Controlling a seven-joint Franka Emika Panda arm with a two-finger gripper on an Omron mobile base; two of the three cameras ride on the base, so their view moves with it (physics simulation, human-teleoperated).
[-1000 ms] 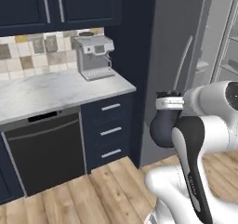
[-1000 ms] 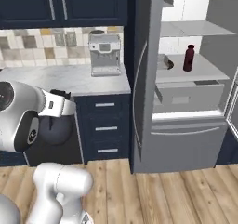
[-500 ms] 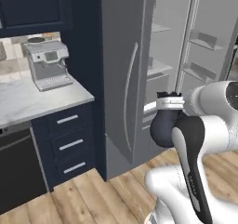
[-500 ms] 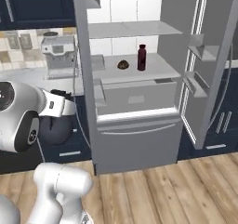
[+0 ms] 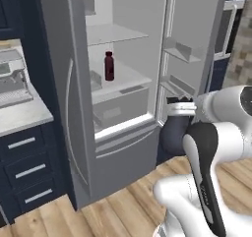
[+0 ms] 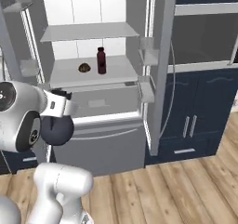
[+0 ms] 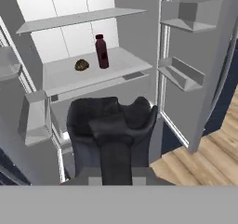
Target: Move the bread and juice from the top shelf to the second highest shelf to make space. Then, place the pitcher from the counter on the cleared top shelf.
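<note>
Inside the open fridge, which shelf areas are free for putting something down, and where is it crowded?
The shelf above the juice is bare across its width. The shelf carrying the bread and juice is free at its right end and its left end; it is occupied only around the middle.

bread (image 6: 84, 68): too small to make out detail
juice (image 5: 109, 66): label too small to read
coffee machine (image 5: 12, 83): cut off by left edge
</note>
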